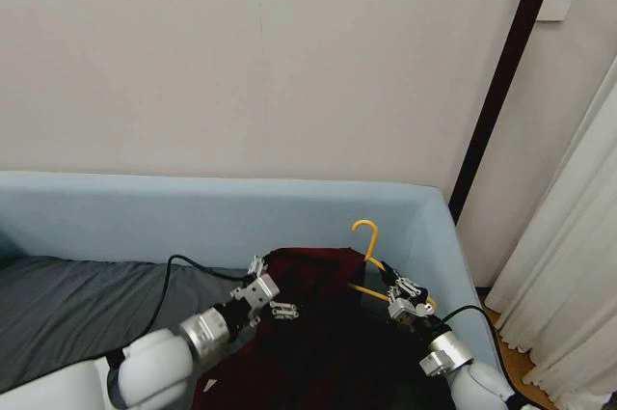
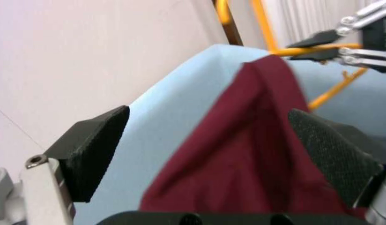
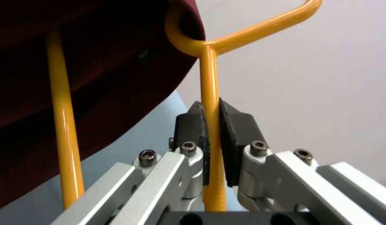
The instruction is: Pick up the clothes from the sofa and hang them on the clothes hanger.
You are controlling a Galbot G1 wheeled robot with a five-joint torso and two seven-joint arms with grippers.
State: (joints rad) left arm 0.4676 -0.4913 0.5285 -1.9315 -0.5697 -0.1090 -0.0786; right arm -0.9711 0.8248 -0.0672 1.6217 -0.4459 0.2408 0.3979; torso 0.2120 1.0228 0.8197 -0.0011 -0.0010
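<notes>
A dark red garment (image 1: 318,333) lies heaped on the light blue sofa (image 1: 193,217), draped partly over a yellow hanger (image 1: 366,236) whose hook rises above it. My right gripper (image 1: 405,294) is at the garment's right side, shut on the hanger's wire (image 3: 209,84); its pads (image 3: 233,129) pinch the wire on the hanger's right shoulder. At the garment's left edge, my left gripper (image 1: 274,287) is open. Its fingers (image 2: 93,150) stand wide apart with a fold of the red cloth (image 2: 243,154) between them, neither pad pressing on it.
The sofa's dark grey seat cushion (image 1: 87,304) stretches off to the left. A plain wall rises behind the backrest. A dark post (image 1: 496,92) and white curtains (image 1: 578,265) stand just right of the sofa's arm.
</notes>
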